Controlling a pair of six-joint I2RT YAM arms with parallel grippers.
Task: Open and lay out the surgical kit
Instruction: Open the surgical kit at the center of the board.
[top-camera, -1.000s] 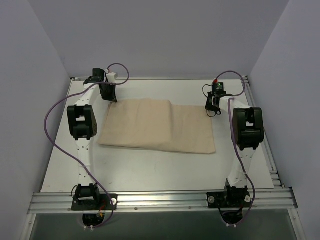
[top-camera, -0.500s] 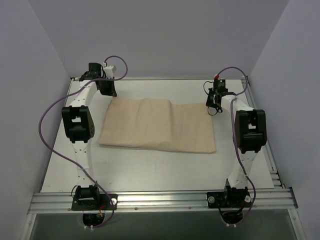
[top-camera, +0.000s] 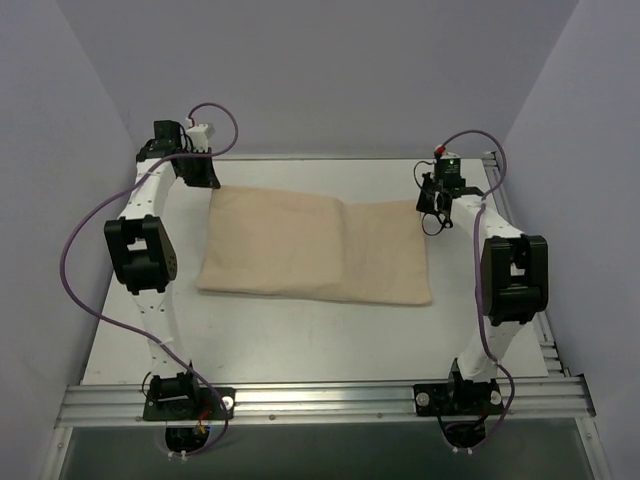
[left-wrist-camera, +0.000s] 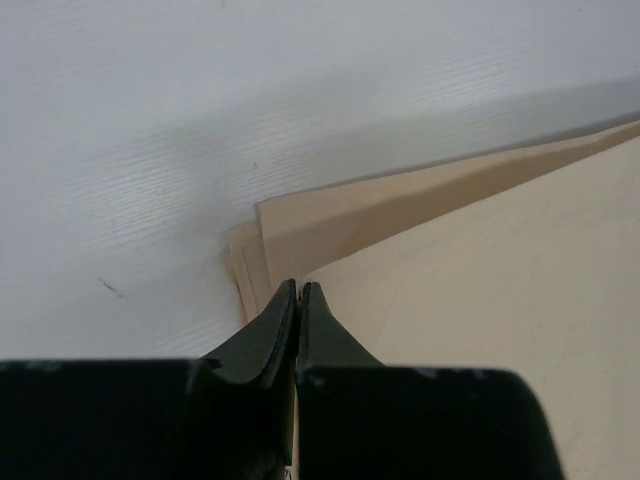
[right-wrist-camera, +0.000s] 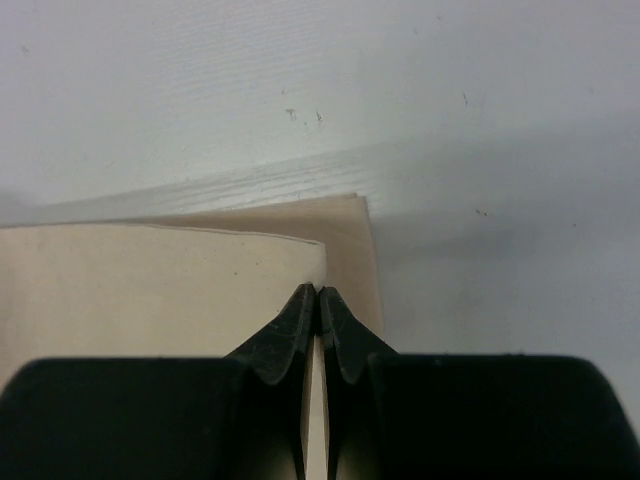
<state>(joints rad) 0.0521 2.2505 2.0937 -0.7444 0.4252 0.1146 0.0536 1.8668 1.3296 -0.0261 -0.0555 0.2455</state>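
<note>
While the beige cloth wrap (top-camera: 315, 250) lies folded in the middle of the table (top-camera: 300, 335), the left gripper (left-wrist-camera: 299, 287) pinches its far left corner tight. The right gripper (right-wrist-camera: 316, 290) pinches the far right corner tight.

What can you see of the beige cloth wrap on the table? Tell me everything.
The beige cloth wrap is a soft, matte, folded bundle, roughly rectangular, lying on the white table between the arms with its top layer's far corners lifted, not yet opened, with a crease running across its middle. Several layers fan out at its far corners. The left pincer and right pincer are each shut on a top-layer corner there. No contents show.
</note>
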